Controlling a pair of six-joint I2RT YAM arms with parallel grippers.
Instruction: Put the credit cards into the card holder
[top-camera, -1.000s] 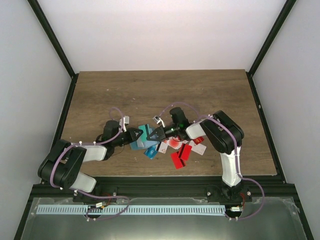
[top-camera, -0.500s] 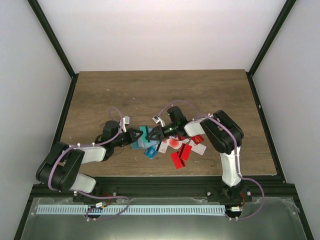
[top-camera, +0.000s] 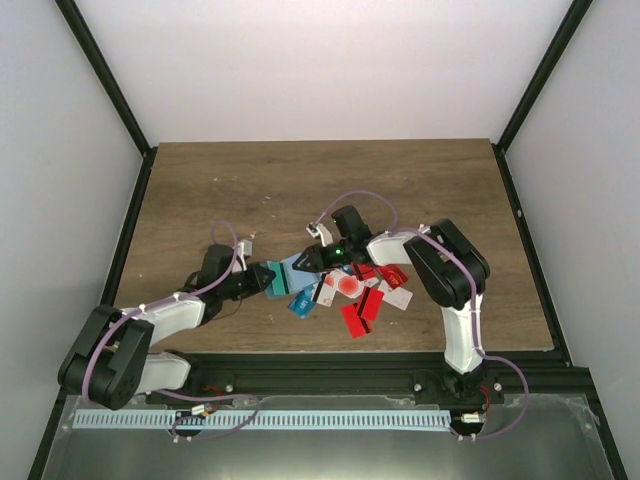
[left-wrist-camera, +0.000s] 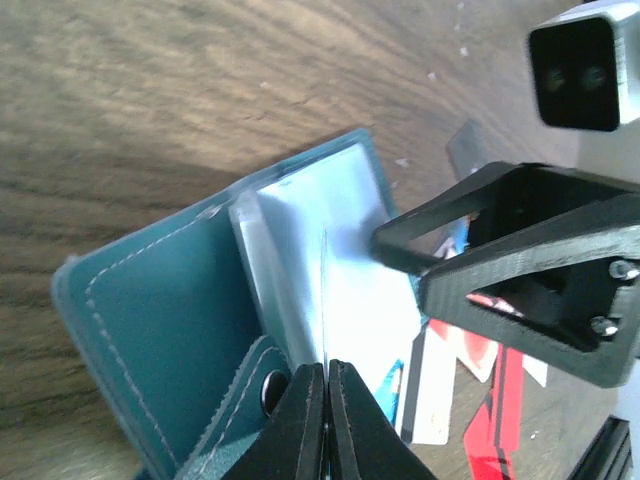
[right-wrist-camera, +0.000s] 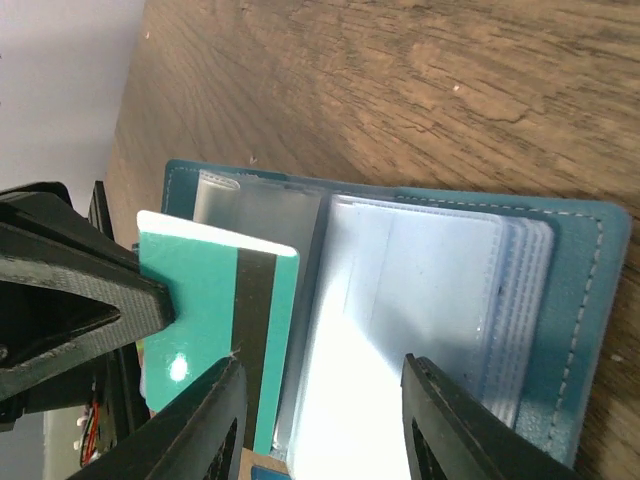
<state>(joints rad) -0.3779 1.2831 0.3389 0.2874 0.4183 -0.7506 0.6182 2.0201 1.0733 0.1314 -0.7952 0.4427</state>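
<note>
Both grippers have shifted a little since a moment ago. The left gripper (left-wrist-camera: 325, 378) pinches a green card (right-wrist-camera: 200, 310) tight. The right gripper (right-wrist-camera: 320, 400) is partly open, one finger (left-wrist-camera: 520, 290) touching a clear pocket (right-wrist-camera: 430, 270) of the card holder (right-wrist-camera: 585, 320), which lies open on the table (top-camera: 300, 180). The card's long side runs along the holder's fold.

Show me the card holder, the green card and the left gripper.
card holder (right-wrist-camera: 600, 290): right wrist view, teal outer cover.
green card (right-wrist-camera: 195, 290): right wrist view, its green face.
left gripper (left-wrist-camera: 326, 385): left wrist view, between its fingertips.
</note>
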